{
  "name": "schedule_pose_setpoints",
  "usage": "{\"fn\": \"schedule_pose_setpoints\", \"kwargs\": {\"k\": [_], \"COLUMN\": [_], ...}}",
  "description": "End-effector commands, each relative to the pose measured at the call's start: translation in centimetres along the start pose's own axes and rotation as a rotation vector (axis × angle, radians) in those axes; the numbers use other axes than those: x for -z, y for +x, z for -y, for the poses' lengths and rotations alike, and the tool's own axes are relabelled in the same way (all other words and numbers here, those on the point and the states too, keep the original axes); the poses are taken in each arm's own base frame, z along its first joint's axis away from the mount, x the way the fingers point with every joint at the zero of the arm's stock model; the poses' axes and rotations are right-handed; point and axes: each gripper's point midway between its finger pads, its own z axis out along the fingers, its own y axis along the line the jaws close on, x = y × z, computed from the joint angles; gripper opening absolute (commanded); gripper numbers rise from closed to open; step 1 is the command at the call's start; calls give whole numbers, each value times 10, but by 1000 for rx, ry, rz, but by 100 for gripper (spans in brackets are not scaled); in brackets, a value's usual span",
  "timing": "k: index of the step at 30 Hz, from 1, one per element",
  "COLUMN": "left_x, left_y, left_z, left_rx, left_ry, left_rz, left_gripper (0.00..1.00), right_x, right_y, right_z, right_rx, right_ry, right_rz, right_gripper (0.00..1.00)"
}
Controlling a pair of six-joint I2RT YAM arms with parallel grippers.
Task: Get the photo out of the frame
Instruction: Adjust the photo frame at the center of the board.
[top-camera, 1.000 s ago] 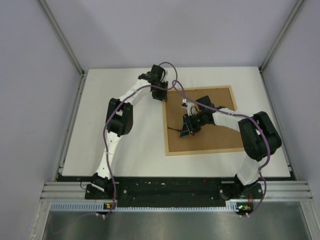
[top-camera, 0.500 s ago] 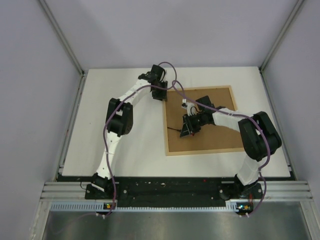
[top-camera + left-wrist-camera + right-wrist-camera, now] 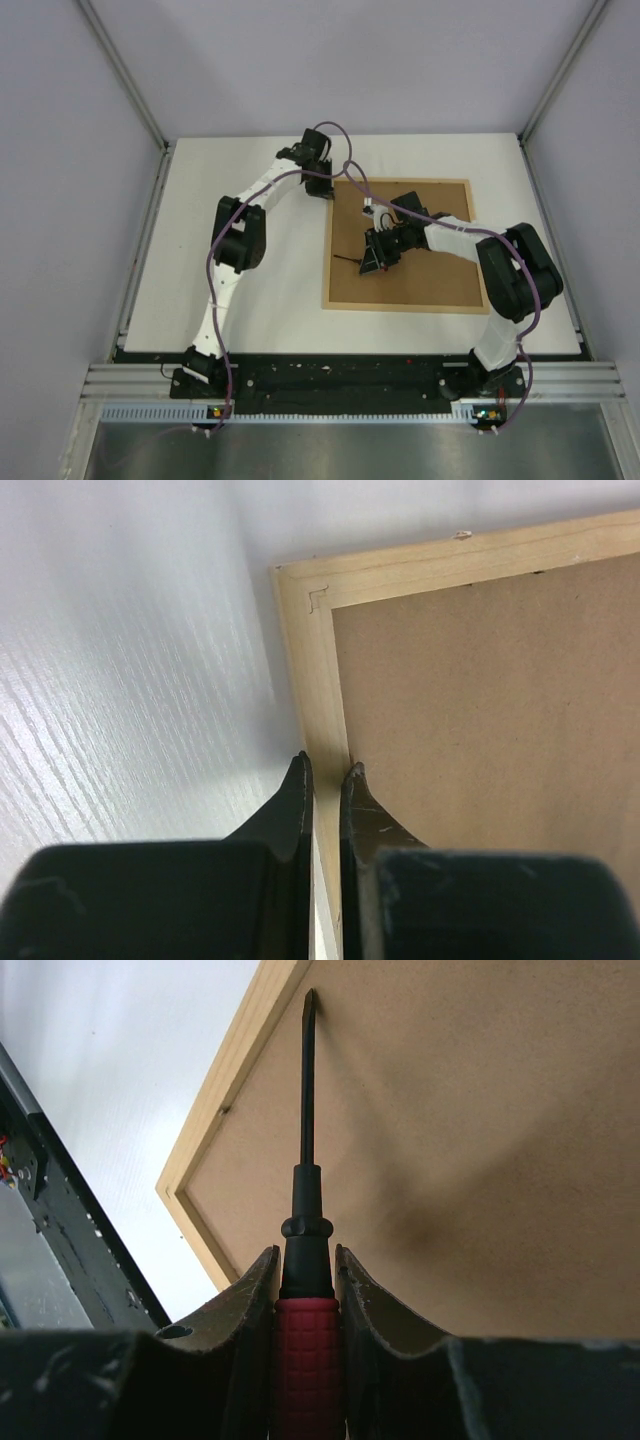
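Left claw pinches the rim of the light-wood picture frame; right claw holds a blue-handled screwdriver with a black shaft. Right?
No: the black-shafted screwdriver has a red handle, not blue; the right wrist view shows it in the right claw. The left claw pinches the light-wood picture frame by its rim.

The left arm (image 3: 240, 235) and the right arm (image 3: 515, 270) are built the same way: white, tube-like links between bulky black joint housings. A thin purple cable (image 3: 336, 127) runs along each arm in loose loops. The left gripper (image 3: 327, 768) has black pointed fingers with small scratches. The right gripper (image 3: 305, 1252) has broader black fingers, dusty and scuffed.
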Motion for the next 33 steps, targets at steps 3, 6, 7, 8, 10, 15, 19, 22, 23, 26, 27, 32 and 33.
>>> {"fn": "schedule_pose_setpoints", "kwargs": {"k": [3,6,7,8,10,15,19,22,23,26,27,32,33], "left_x": [1,9,11,13,14,15,21,23,24,23,23,31,34], "left_y": [-4,-11,-12,-12,-11,-3,-8,-12,-14,-14,-16,-24,-26], "left_z": [4,10,10,11,10,18,29,34,33,27,25,17,14], "left_rx": [5,84,111,134,169,264,274,269,259,232,222,196,193], "left_ry": [58,174,205,232,263,382,455,470,459,393,371,331,326], "left_rz": [27,59,56,45,32,2,4,12,17,20,27,52,57], "left_gripper": [0,0,0,0,0,0,0,0,0,13,23,41,47], "right_x": [4,4,4,4,5,4,4,6,6,6,6,11,15], "right_y": [-14,-13,-14,-14,-14,-14,-14,-15,-16,-17,-17,-24,-29], "right_z": [-11,-11,-11,-11,-12,-12,-12,-13,-13,-13,-13,-15,-18], "right_rx": [58,58,58,58,59,59,58,60,62,64,62,88,107], "right_ry": [-29,-28,-28,-28,-28,-31,-29,-30,-30,-30,-30,-22,-18], "right_rz": [42,42,42,43,44,43,43,48,50,52,51,71,85], "right_gripper": [0,0,0,0,0,0,0,0,0,0,0,0,0]}}
